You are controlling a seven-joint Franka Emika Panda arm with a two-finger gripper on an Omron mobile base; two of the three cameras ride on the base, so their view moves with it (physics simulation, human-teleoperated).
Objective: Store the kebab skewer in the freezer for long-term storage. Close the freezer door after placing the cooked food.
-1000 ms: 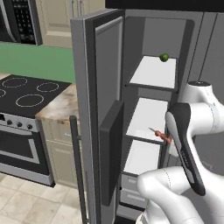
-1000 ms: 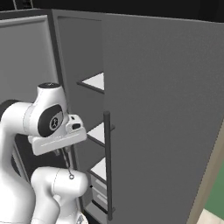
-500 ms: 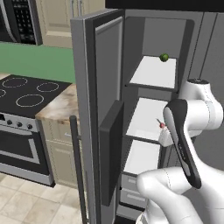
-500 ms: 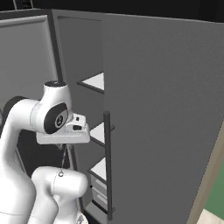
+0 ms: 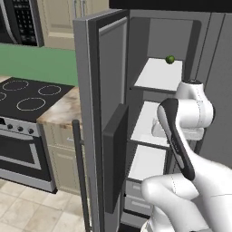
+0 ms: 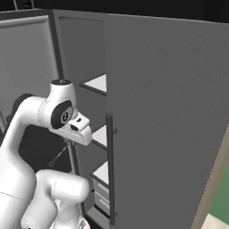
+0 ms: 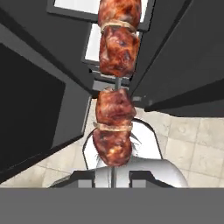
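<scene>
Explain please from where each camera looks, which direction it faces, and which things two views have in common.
Left base view: behind the arm's left, facing the open freezer, its freezer door, a green fruit and stove; the white arm rises lower right.
Right base view: behind the arm's right, facing the plain grey door; the arm rises lower left.
Hand view: on the hand, looking along the claw, shut on the kebab skewer.
Both base views share the arm and white freezer shelves.
</scene>
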